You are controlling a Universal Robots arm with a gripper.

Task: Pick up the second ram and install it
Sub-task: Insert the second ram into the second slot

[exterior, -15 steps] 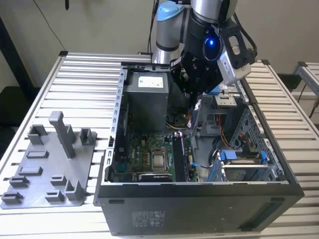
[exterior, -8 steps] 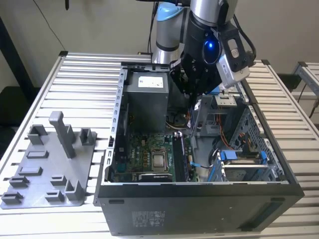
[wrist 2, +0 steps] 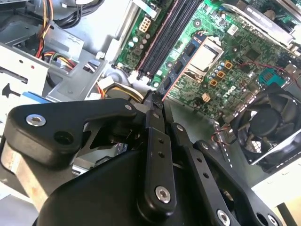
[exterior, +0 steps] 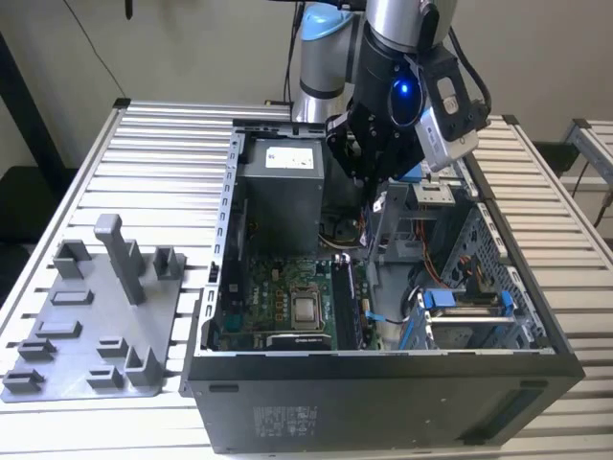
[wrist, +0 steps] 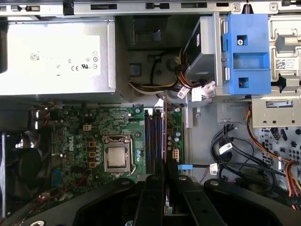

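My gripper (exterior: 372, 182) hangs over the open computer case (exterior: 536, 331), near the power supply (exterior: 280, 192). In both wrist views its black fingers (wrist: 155, 188) are pressed together. The second ram (wrist: 165, 132) shows edge-on as a thin dark strip with a reddish edge. It runs out from between the fingertips (wrist 2: 153, 101), parallel to the black memory slots (wrist: 154, 134) and just beside them. Those slots lie on the green motherboard (wrist: 75, 136) below. The processor socket (wrist: 116, 157) sits beside the slots.
A grey holder tray (exterior: 91, 326) with upright posts lies at the exterior view's left, outside the case. Inside the case are a blue drive bracket (wrist: 247, 52), bundles of cables (wrist: 235, 150) and a black fan (wrist 2: 265, 122). The case stands on a slatted metal table (exterior: 163, 144).
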